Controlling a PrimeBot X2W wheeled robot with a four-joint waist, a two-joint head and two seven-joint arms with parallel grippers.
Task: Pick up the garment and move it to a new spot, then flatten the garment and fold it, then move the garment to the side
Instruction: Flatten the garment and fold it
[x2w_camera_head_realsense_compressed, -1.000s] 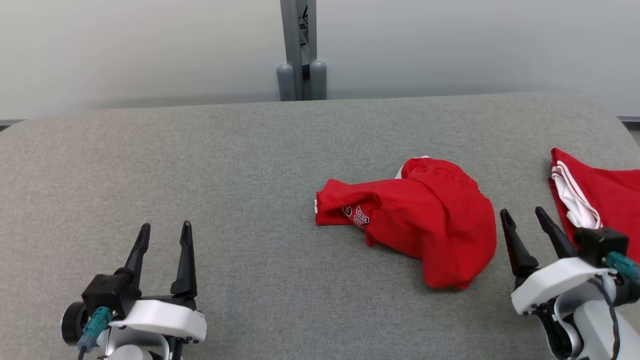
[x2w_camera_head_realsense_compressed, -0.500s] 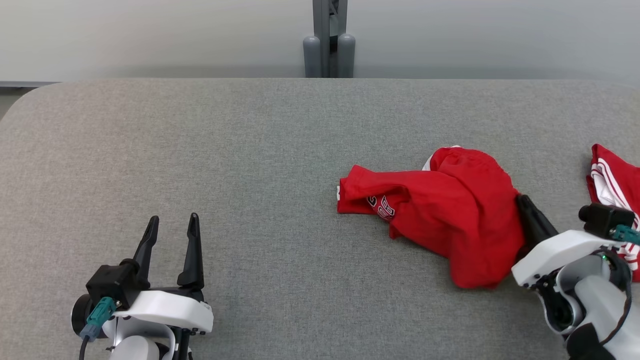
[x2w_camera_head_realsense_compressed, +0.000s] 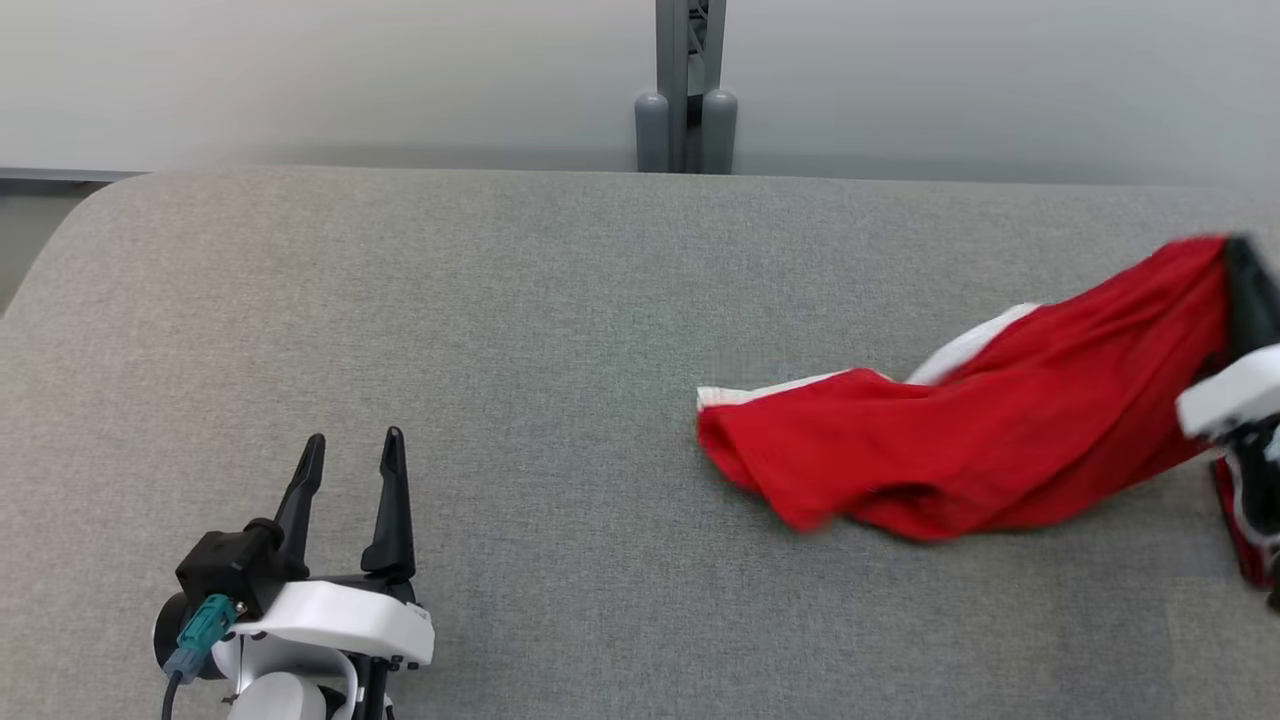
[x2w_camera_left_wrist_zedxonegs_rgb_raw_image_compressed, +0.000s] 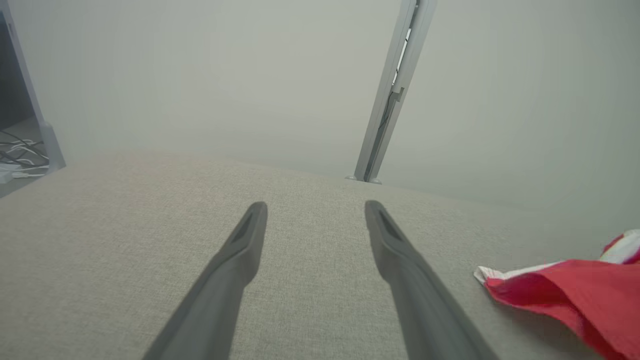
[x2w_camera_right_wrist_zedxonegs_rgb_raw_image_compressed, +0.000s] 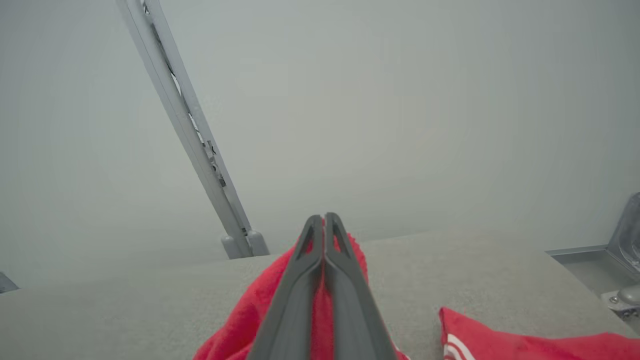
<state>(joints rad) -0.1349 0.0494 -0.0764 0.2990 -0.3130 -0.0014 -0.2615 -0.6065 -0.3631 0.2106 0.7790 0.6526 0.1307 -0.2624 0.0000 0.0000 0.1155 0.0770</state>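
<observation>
Two grippers are in front of you, and one of them has cloth in it. Your right gripper (x2w_camera_right_wrist_zedxonegs_rgb_raw_image_compressed: 324, 217) has its two long dark fingers pressed flat together, with a bunch of the red fabric garment with the white trim (x2w_camera_head_realsense_compressed: 980, 450) pinched between them. In the right wrist view the red cloth bulges out on both sides of the fingers, just below the tips. In the head view that gripper sits at the far right edge, blurred, with the garment's right end held up at it. From there the garment stretches down and to your left as a long sagging band. Its far end, the one with the white hem, lies on the grey cloth-covered table (x2w_camera_head_realsense_compressed: 480, 330), right of centre. The garment's lower fold touches the table too, but the blur keeps you from telling how much of the middle hangs clear of the surface. Your left gripper (x2w_camera_head_realsense_compressed: 355, 440) stands at the lower left, its fingers spread wide over bare table, well apart from the garment. A second red garment with white stripes (x2w_camera_right_wrist_zedxonegs_rgb_raw_image_compressed: 525, 345) lies on the table just beside the right gripper, on its right side, apart from the held one. Behind the table's far edge a grey metal post (x2w_camera_head_realsense_compressed: 688, 80) rises against the pale wall (x2w_camera_head_realsense_compressed: 300, 80)
</observation>
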